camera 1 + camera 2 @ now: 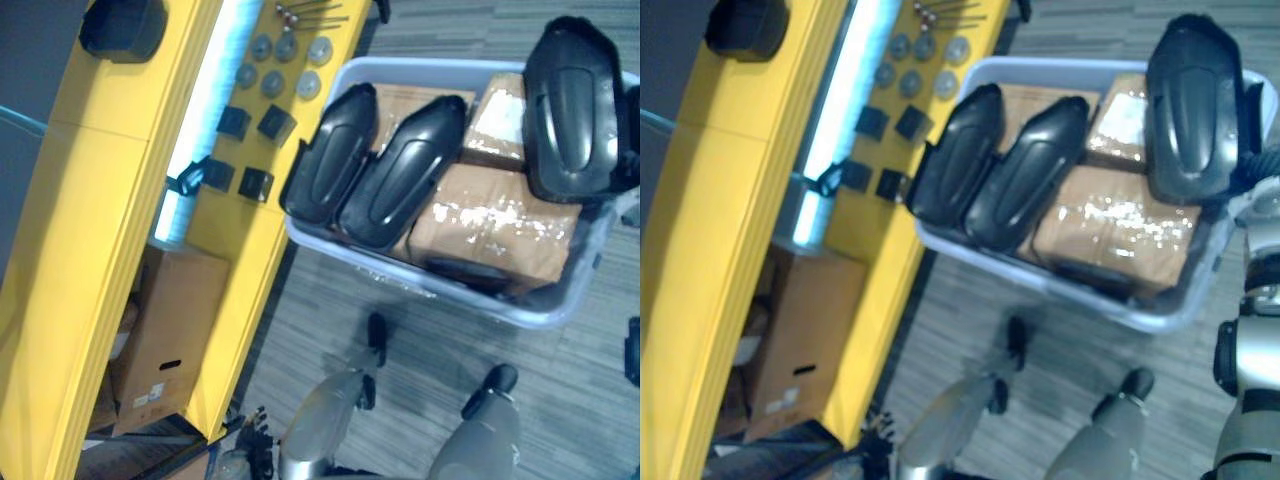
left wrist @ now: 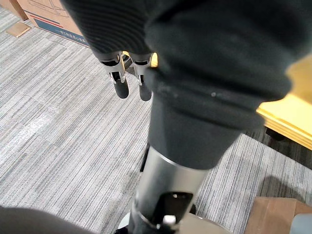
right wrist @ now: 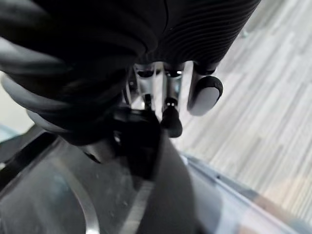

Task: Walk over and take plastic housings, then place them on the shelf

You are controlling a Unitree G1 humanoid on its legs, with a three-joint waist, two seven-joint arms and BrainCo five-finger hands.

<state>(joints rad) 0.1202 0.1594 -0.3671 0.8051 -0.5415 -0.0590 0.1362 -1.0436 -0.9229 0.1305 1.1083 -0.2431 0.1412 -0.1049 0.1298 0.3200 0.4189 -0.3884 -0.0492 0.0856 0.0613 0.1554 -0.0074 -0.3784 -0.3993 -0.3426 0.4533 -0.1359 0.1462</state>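
Three black plastic housings show in a pale bin in the eye views. Two of them lean side by side at the bin's left end. The third housing stands taller at the bin's right end. In the right wrist view my right hand has its fingers curled over the edge of that housing. Beside my body, my left hand hangs above the carpet, fingers straight and holding nothing.
Taped cardboard boxes fill the bin under the housings. A yellow shelf runs along the left, carrying small black parts and grey discs. A cardboard box sits in its lower level. Grey carpet lies between me and the bin.
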